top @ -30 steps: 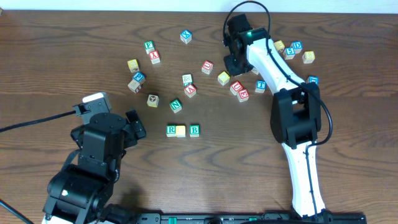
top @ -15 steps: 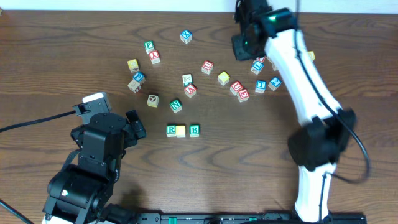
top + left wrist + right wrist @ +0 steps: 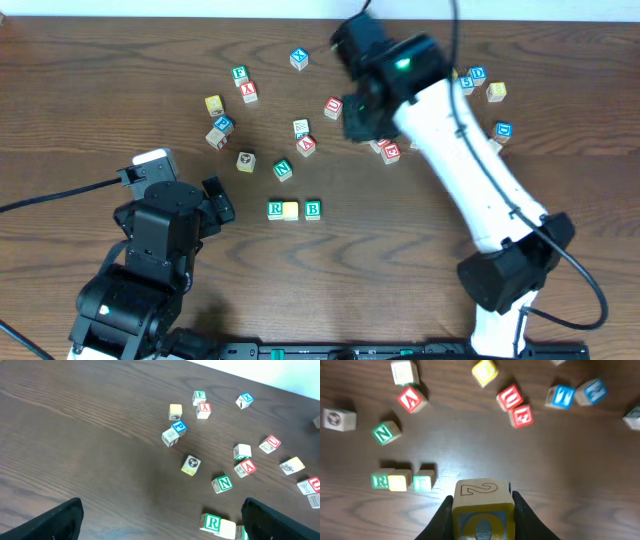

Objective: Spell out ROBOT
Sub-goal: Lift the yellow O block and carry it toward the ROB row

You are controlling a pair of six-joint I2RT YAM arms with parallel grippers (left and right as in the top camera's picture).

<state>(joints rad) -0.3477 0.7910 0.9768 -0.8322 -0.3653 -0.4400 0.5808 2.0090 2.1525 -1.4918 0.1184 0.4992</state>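
Right tool (image 3: 482, 516) pinches the O cube (image 3: 480, 492); its slot, just right of the B cube (image 3: 313, 209), lies leftward, nearer the arm bases. Left tool (image 3: 165, 522) stands spread.

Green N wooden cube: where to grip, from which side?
Come straight down and pinch two opposite side faces of the green N wooden cube. It sits flat but skewed, so turn the wrist to match; no neighbour touches it, so either face pair looks free.
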